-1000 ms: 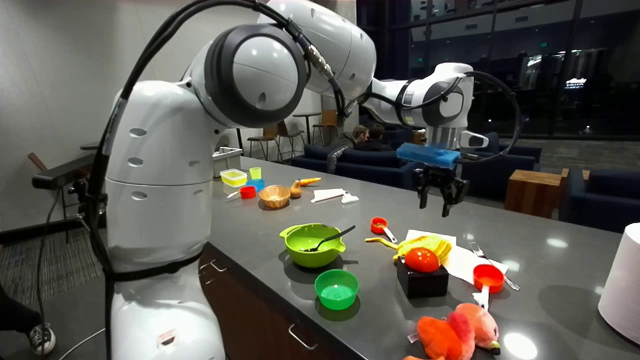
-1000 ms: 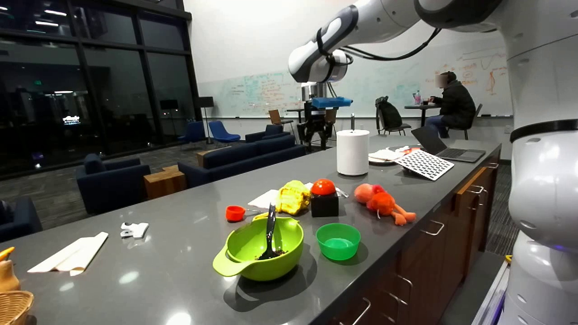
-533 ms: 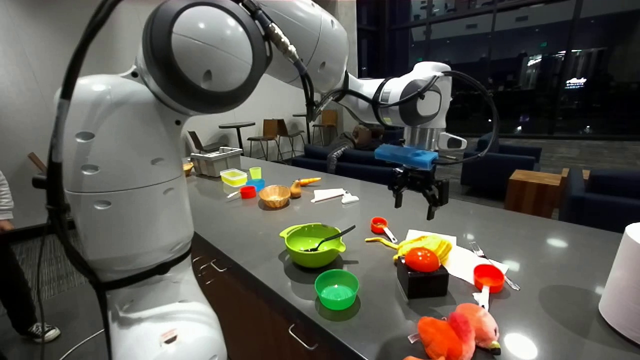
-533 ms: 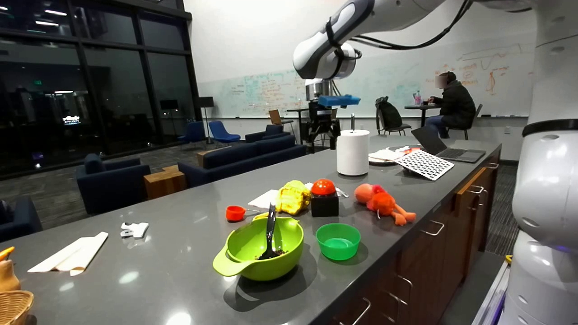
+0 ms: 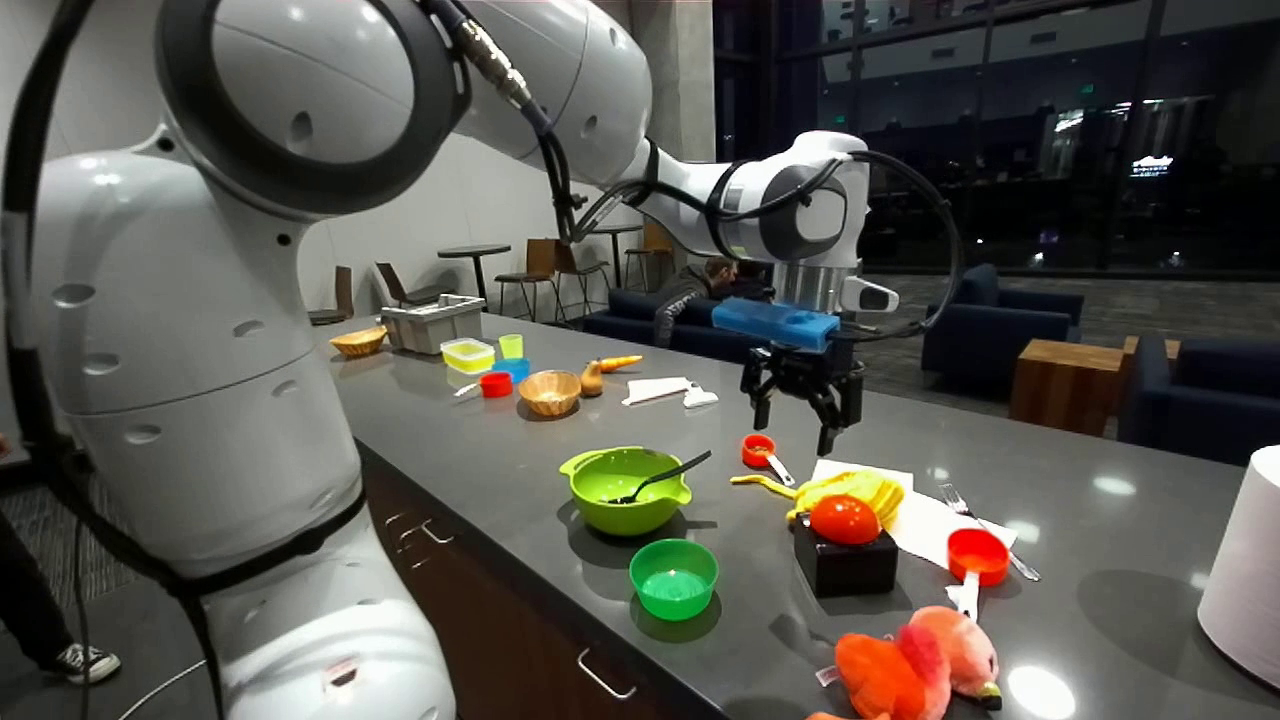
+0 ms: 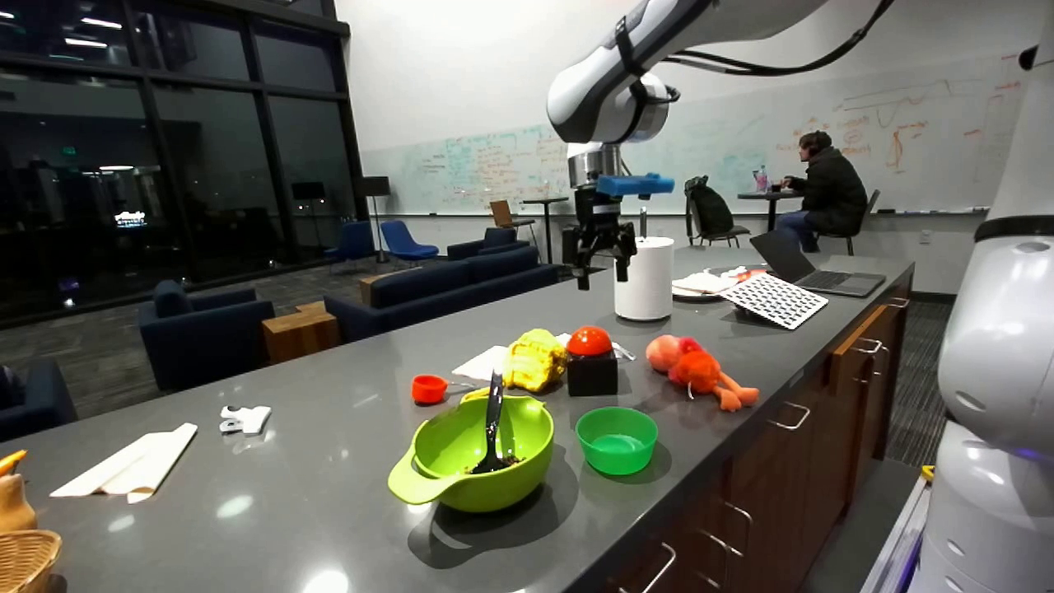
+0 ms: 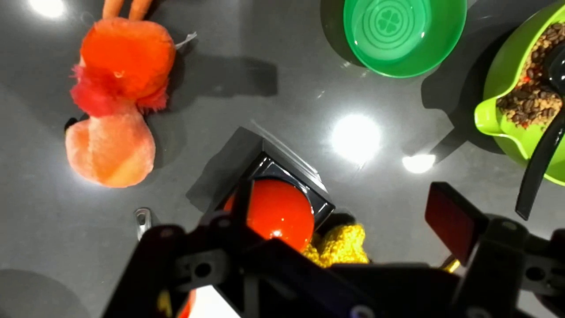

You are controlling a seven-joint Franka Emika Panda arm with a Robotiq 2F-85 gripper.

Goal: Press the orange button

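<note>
In an exterior view, the counter (image 5: 740, 570) extends left of the orange button (image 5: 845, 521), which stands on it. Above the button and apart from it hangs the gripper (image 5: 794, 432), fingers parted. Left of the button: lime-green bowl (image 5: 625, 517) with black spoon (image 5: 668, 474), then green bowl (image 5: 645, 590). Just behind: yellow fabric (image 5: 870, 487), contact unclear. Right: plush bird (image 5: 900, 675), red measuring cup (image 5: 978, 555), paper towel roll (image 5: 1240, 580). Surface glossy grey; dark windows (image 5: 1060, 200) beyond.

Clover emblem (image 7: 388, 20) inside the darker green bowl (image 7: 437, 53) (whiteboard handwriting (image 6: 498, 165) illegible)
</note>
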